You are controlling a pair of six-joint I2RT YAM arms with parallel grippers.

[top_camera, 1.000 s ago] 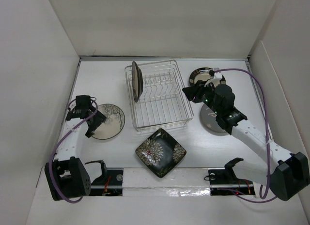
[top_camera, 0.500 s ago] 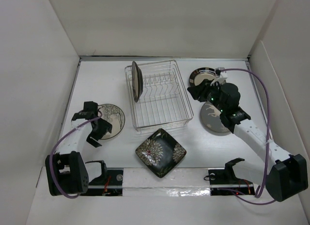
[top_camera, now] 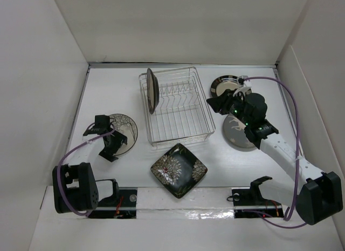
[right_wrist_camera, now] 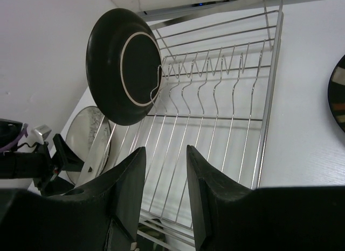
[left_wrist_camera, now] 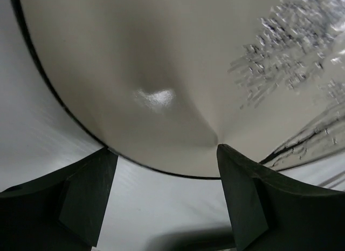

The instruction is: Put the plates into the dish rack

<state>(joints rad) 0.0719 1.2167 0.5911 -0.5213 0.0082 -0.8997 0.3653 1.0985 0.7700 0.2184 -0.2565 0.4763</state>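
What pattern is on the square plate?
Black square plate with pale flower designs toward its left and right corners; shows best in the top external view.

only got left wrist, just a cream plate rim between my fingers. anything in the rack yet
observer: yes, one dark round plate stands upright at the left end of the dish rack.
operator: where's the right arm
observer: the right gripper hovers by the rack's right edge, empty, fingers slightly apart.
operator: what else is close to me
observer: a black square plate lies flat on the table, on the near side of the rack.
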